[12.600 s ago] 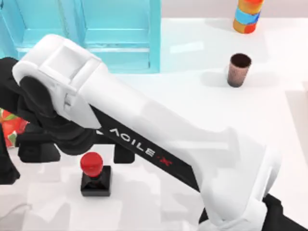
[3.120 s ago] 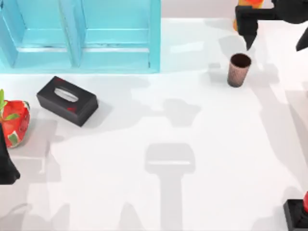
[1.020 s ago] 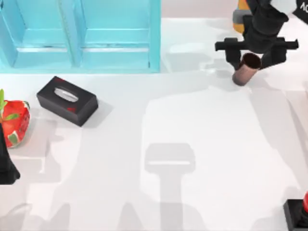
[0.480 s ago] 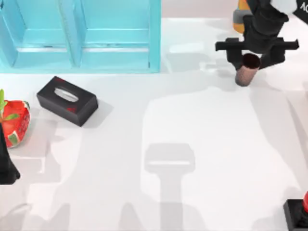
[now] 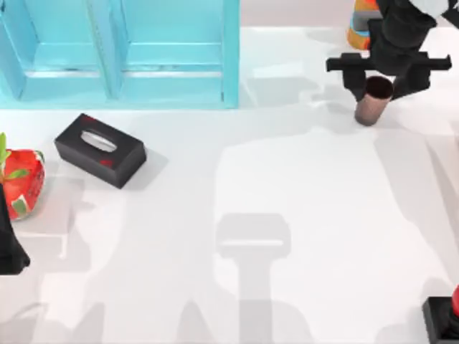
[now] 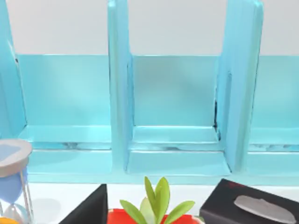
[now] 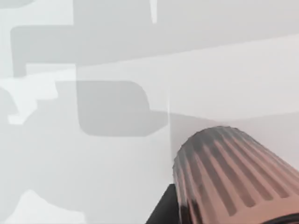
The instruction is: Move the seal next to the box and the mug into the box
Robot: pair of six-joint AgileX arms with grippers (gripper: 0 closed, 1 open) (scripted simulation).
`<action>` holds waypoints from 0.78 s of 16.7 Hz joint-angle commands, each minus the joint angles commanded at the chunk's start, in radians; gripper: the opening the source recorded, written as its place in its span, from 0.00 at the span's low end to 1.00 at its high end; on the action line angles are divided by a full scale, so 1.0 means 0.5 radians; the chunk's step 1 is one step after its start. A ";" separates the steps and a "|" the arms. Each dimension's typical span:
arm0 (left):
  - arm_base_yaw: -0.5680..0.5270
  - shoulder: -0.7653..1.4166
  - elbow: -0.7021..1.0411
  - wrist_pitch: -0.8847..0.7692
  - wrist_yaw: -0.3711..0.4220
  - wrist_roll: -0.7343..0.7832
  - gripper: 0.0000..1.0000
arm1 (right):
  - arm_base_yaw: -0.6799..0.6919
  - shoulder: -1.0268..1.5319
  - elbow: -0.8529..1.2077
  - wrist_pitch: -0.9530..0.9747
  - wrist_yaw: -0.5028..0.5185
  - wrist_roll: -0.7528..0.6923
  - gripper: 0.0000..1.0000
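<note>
The right hand [image 5: 378, 80] grasps the mug [image 5: 373, 102] by its rim, the cup hanging tilted just below its fingers over the counter [image 5: 287, 215]. The seal [image 5: 445, 317] sits well away from that hand, at the counter's near right edge. The left hand [image 5: 8, 247] is parked, grip unreadable.

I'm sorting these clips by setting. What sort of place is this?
Probably a rendered tabletop test scene, not a real room: a plain white table with a turquoise shelf box, scattered props like a black tissue box and mug, beneath the right gripper.
</note>
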 joint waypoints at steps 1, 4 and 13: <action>0.000 0.000 0.000 0.000 0.000 0.000 1.00 | -0.023 0.013 0.067 -0.053 -0.001 -0.019 0.00; 0.000 0.000 0.000 0.000 0.000 0.000 1.00 | -0.113 0.066 0.358 -0.284 -0.015 -0.112 0.00; 0.000 0.000 0.000 0.000 0.000 0.000 1.00 | -0.359 0.169 1.086 -0.904 -0.075 -0.373 0.00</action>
